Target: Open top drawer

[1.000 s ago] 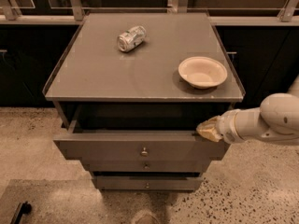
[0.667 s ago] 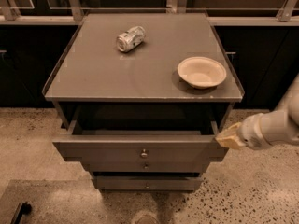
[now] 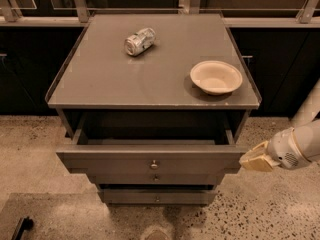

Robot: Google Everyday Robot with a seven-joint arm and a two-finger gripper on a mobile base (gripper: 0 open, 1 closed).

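Observation:
The top drawer [image 3: 150, 159] of a grey-brown cabinet stands pulled out toward me, its dark inside showing under the cabinet top. Its wide flat front carries one small round metal knob [image 3: 154, 164] at centre. Two narrower drawers sit below it, the middle one [image 3: 156, 178] and the lowest one [image 3: 157, 196], each with a similar knob. My gripper [image 3: 255, 158] is at the right, just off the right end of the top drawer's front and apart from it, on a white arm coming in from the right edge.
On the cabinet top [image 3: 100, 79] lie a crushed silver can [image 3: 139, 40] at the back left and a cream bowl [image 3: 215, 77] at the right. Dark cabinets and a rail run behind. Speckled floor surrounds the cabinet; a dark object [image 3: 21, 227] lies at bottom left.
My gripper has drawn back to the right, from touching the right corner of the drawer front to a spot clear of it. The drawer stays open.

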